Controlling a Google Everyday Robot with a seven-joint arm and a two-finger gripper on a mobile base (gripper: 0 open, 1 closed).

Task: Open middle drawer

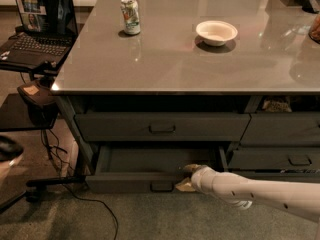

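Dark grey middle drawer [125,182] is sitting pulled out.
I am seeing the gripper [186,177] resting at its front lip; I cannot tell its grip.

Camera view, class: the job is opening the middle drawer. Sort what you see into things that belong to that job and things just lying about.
Belongs to the job: wide dark grey middle drawer, pulled out; gripper at its front edge.

Lying about: green-and-white drink can, round white bowl, open black laptop, shut grey upper drawer.

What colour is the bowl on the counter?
White bowl, camera view; the gripper is at the middle drawer's front edge.
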